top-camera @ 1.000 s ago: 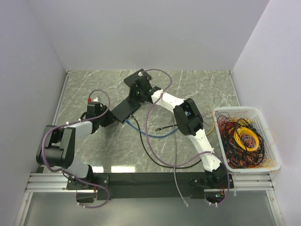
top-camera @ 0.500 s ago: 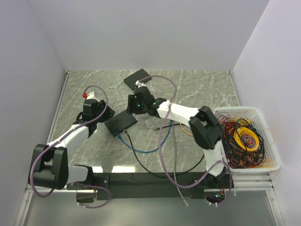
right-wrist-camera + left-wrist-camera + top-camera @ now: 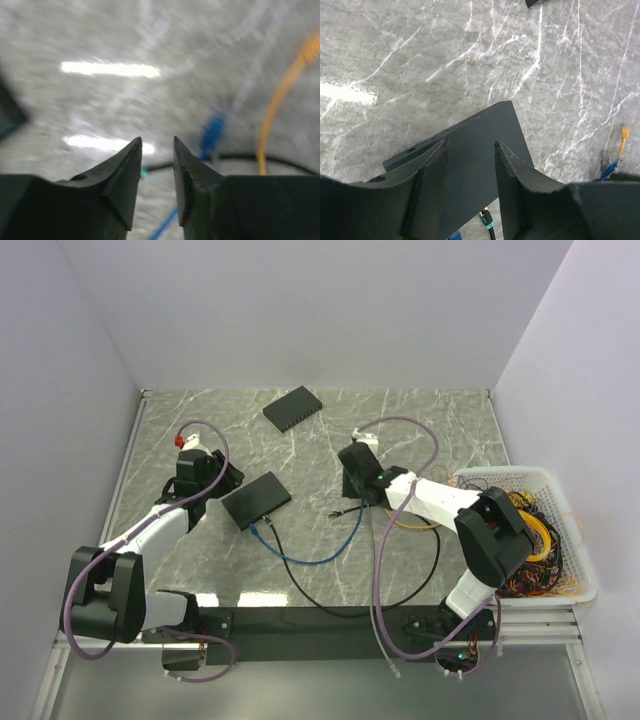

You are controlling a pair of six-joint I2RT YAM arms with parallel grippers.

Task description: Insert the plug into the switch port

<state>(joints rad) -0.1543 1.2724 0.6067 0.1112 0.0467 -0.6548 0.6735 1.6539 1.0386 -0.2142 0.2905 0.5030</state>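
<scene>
Back from the far switch (image 3: 292,408), the right gripper (image 3: 157,142) has swung to mid-table. The plug (image 3: 622,132) lies loose on the marble, well apart from that switch and unheld. The right gripper's fingers are narrowly parted and empty. The left gripper (image 3: 470,147) is spread above the black slab (image 3: 256,500), pinching nothing.

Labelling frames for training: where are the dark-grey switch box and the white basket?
dark-grey switch box (image 3: 256,500), top view, middle of its lid.
white basket (image 3: 500,472), top view, far rim.
</scene>
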